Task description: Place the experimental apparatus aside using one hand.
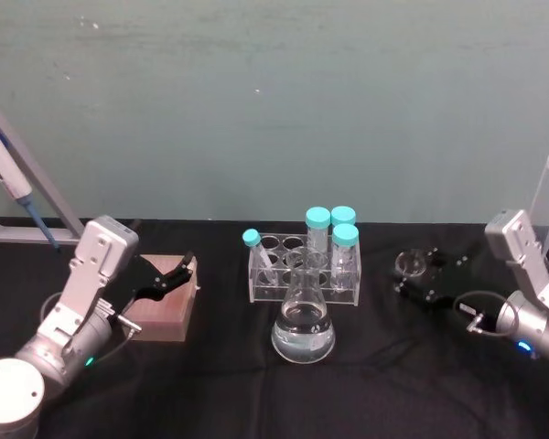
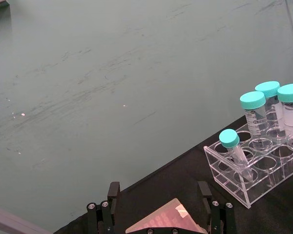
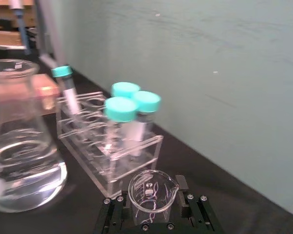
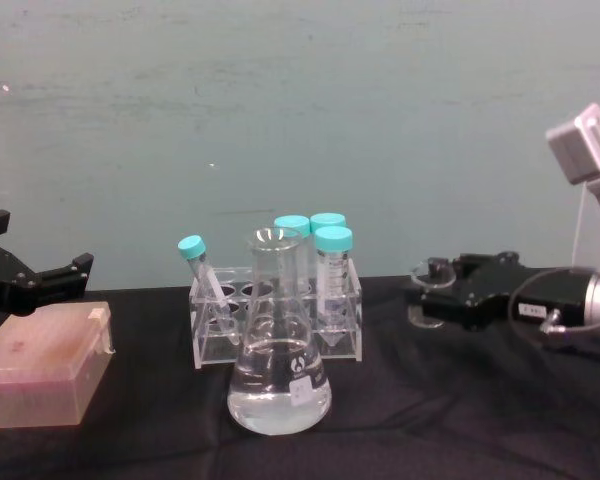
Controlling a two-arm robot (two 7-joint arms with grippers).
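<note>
One flask [image 1: 303,326], four capped tubes [image 1: 318,230], one beaker [image 1: 408,262] in right gripper [image 1: 417,274]

No text can be read. Labels on the capped tubes [image 2: 258,115] and a small white mark on the flask [image 4: 280,388] are illegible.

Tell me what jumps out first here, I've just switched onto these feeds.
The flask, part full of clear liquid, stands mid-table in front of a clear rack of teal-capped tubes. To its right, the right gripper grips a small beaker. On the left, the left gripper hangs open over a pinkish box.
</note>
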